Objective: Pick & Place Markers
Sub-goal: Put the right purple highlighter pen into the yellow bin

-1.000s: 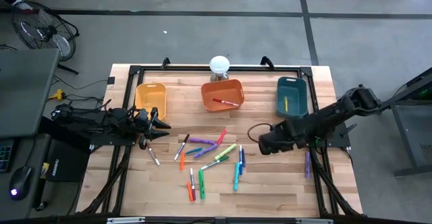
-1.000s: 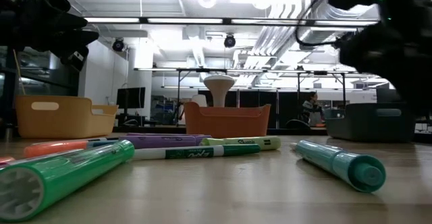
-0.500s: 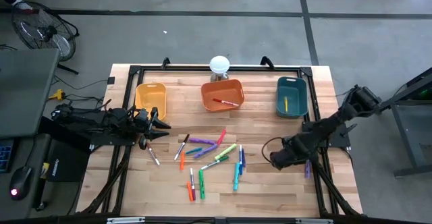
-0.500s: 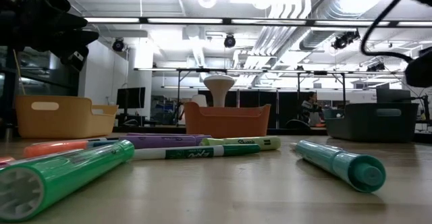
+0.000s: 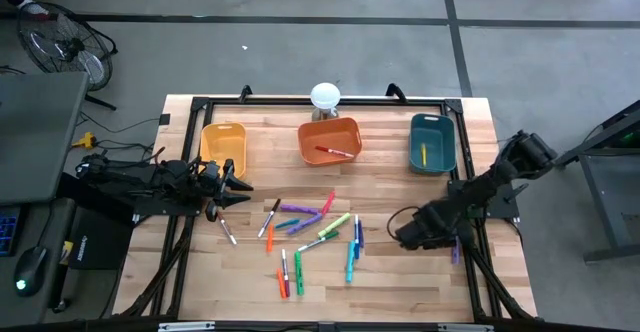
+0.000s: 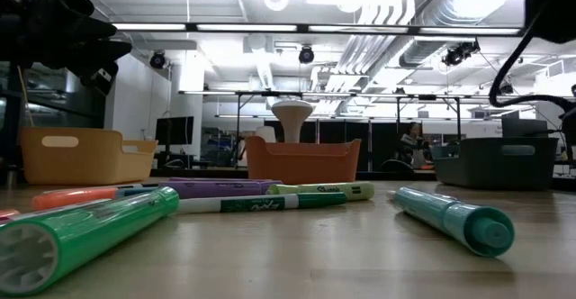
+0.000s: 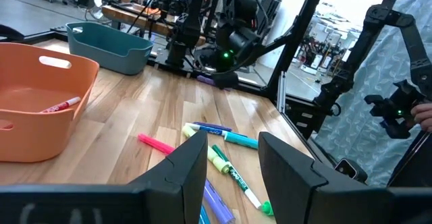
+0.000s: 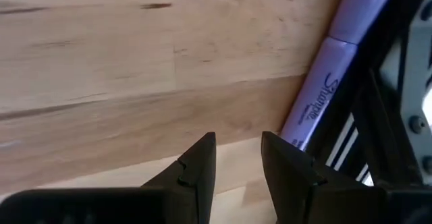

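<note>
Your right gripper [image 8: 236, 158] has its two dark fingers [image 8: 196, 163] standing slightly apart with bare wood showing in the gap; they pinch nothing. They hover low over the table [image 5: 400, 282], near its right edge. Just beside them lies a lavender marker [image 8: 324, 102] with script lettering on its barrel, resting against the black frame rail [image 8: 378, 116] at that edge. From above, that marker [image 5: 456, 244] shows as a short purple stick beside the right gripper [image 5: 403, 234].

Your left gripper [image 7: 233, 160] also has its fingers [image 7: 192, 163] parted and empty. It waits at the left side of the table, beside the yellow bin [image 5: 222, 144].

Most of the markers [image 5: 310, 234] lie scattered at the table's middle: purple, orange, red, green, blue, teal and yellow ones, some crossing each other. One more marker [image 5: 228, 232] lies apart, near the left gripper [image 5: 240, 189].

Along the far edge stand three bins. The orange bin [image 5: 330, 127] in the middle holds a red marker [image 5: 334, 152]. The teal bin [image 5: 432, 124] on the right holds a yellow marker [image 5: 423, 154]. A white round object [image 5: 325, 96] stands behind the orange bin.
</note>
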Available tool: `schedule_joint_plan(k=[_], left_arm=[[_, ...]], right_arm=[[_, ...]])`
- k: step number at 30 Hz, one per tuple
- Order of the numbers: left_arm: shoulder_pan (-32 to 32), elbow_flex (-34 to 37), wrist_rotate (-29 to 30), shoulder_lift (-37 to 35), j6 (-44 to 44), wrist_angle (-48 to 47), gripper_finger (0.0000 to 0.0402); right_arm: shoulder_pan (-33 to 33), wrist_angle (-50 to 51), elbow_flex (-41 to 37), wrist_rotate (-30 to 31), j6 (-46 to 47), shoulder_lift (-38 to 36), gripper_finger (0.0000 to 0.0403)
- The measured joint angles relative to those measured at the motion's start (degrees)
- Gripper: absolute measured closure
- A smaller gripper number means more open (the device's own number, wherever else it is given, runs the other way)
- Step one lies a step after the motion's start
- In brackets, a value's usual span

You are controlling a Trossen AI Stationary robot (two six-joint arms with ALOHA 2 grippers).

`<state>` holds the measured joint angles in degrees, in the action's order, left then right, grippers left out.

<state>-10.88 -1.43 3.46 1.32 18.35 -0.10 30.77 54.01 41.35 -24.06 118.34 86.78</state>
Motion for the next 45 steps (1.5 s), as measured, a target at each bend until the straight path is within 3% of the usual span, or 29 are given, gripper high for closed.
schedule_joint_plan(k=[7, 13, 20, 30, 35, 45], left_arm=[[-0.01, -0.01, 0.0, 0.0, -0.01, 0.0, 0.027], [-0.01, -0.02, 0.0, 0.0, -0.02, 0.0, 0.027], [0.0, -0.02, 0.0, 0.0, -0.02, 0.0, 0.027], [0.0, -0.02, 0.0, 0.0, -0.02, 0.0, 0.027], [0.0, -0.01, 0.0, -0.01, -0.01, 0.0, 0.027], [-0.02, -0.01, 0.0, 0.0, -0.02, 0.0, 0.027]], right_arm=[[-0.79, 10.35, 4.14, 2.71, -0.1, 0.0, 0.0284], [-0.09, 10.68, 4.19, 1.68, 2.64, 0.7, 0.021], [2.12, 8.38, 2.37, -5.15, 7.23, 0.9, 0.0143], [4.88, 0.45, -1.94, -8.49, 9.79, 0.94, 0.0139], [5.9, -7.16, -5.06, -8.58, 10.93, 0.9, 0.0139], [7.25, -11.05, -7.93, -7.52, 10.65, 0.51, 0.0139]])
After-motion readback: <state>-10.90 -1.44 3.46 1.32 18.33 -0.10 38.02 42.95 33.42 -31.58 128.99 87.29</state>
